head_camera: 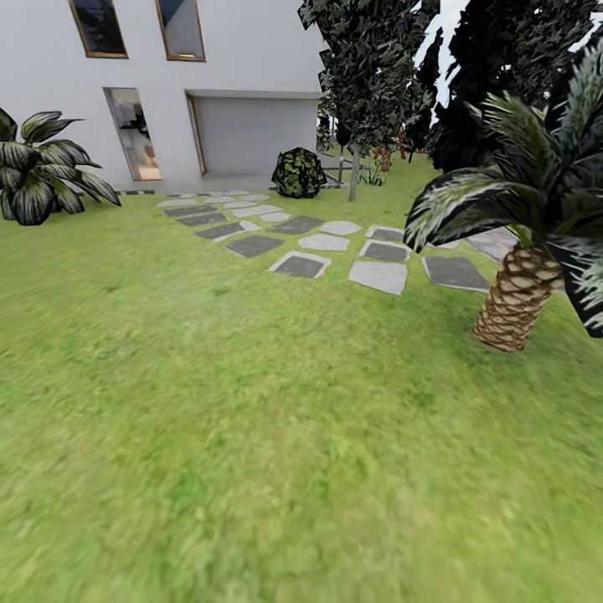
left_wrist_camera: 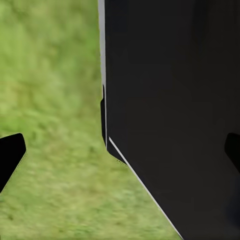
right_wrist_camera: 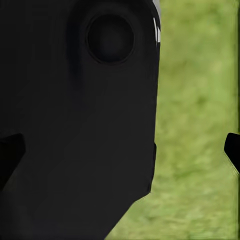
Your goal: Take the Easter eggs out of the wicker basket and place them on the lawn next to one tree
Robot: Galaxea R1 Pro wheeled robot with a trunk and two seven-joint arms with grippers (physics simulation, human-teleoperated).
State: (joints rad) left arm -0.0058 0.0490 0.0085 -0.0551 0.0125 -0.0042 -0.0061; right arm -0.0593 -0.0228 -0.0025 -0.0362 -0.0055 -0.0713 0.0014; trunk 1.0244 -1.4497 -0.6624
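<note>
Fingers [left_wrist_camera: 11, 157] spread wide over lawn [left_wrist_camera: 55, 100], both arms.

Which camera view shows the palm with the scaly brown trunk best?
The head view: the palm stands at its right on the lawn, trunk and fronds visible. Both wrist views show grass and dark robot parts, nothing of the palm.
</note>
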